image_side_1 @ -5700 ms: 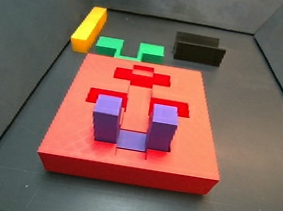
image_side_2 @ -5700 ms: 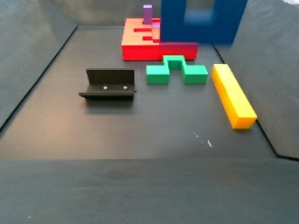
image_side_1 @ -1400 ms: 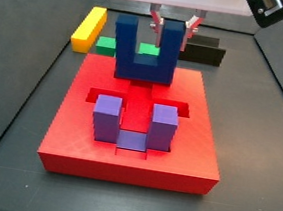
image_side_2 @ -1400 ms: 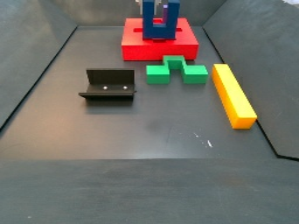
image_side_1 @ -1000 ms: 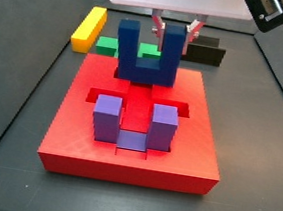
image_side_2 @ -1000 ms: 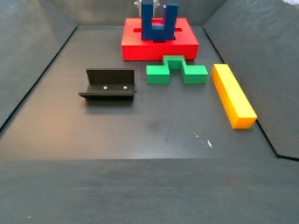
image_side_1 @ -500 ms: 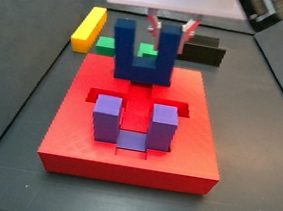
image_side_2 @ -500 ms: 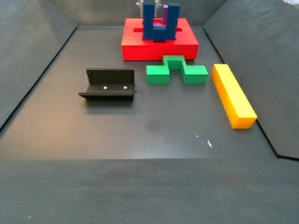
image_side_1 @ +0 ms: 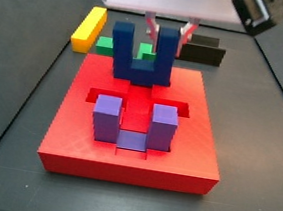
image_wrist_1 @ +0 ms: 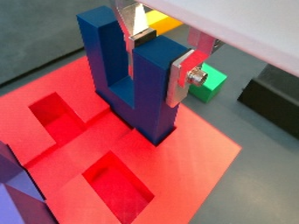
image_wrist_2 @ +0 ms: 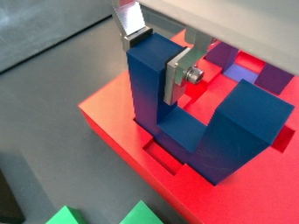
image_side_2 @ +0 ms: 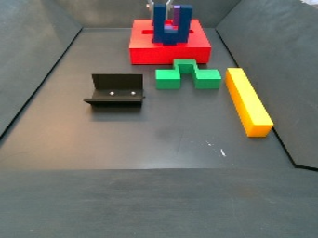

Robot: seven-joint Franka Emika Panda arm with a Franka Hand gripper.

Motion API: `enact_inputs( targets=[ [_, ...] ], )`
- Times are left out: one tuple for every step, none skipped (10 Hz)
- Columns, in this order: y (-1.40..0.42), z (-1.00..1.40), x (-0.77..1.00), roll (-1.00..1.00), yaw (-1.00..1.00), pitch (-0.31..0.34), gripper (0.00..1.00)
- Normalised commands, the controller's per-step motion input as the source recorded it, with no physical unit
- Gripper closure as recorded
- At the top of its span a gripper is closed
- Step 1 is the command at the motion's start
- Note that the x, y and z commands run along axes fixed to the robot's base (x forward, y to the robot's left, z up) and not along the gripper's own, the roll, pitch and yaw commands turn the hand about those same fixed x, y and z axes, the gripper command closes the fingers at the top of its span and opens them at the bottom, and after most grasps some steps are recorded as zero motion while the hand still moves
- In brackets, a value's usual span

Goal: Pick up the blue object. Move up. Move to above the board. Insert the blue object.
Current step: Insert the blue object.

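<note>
The gripper (image_side_1: 168, 31) is shut on one prong of the dark blue U-shaped object (image_side_1: 144, 57). It holds the object upright, prongs up, over the far end of the red board (image_side_1: 132, 141). In both wrist views the silver fingers clamp that prong from two sides, gripper (image_wrist_1: 162, 59) and gripper (image_wrist_2: 156, 56). The blue object's (image_wrist_1: 146, 96) base meets the board (image_wrist_1: 187, 166) at a cut-out recess. I cannot tell how deep it sits. The blue object also shows in a wrist view (image_wrist_2: 222, 131) and in a side view (image_side_2: 172, 26).
A purple U-shaped block (image_side_1: 134, 125) stands in the board's near recess. Behind the board lie a green flat piece (image_side_1: 110, 45), a yellow bar (image_side_1: 88, 26) and the dark fixture (image_side_1: 205, 51). In a side view the fixture (image_side_2: 114, 90) stands apart from the green piece (image_side_2: 189, 72) and the yellow bar (image_side_2: 248, 100).
The gripper has brought the blue object over the board's far end. In the last second it has only rocked slightly, and it now stands upright.
</note>
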Motion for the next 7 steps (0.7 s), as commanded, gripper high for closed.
enact_inputs(
  targets=[
    [0.00,-0.55,0.00,0.14,0.00,-0.010,1.00],
    [0.00,-0.55,0.00,0.14,0.00,0.000,1.00],
    [0.00,-0.58,0.00,0.16,0.00,0.000,1.00],
    [0.00,-0.58,0.00,0.16,0.00,0.000,1.00],
    [0.00,-0.17,0.00,0.06,0.00,0.000,1.00],
    [0.00,0.00,-0.05,0.00,0.00,-0.031,1.00],
    [0.00,0.00,0.00,0.00,0.00,0.000,1.00]
  ],
)
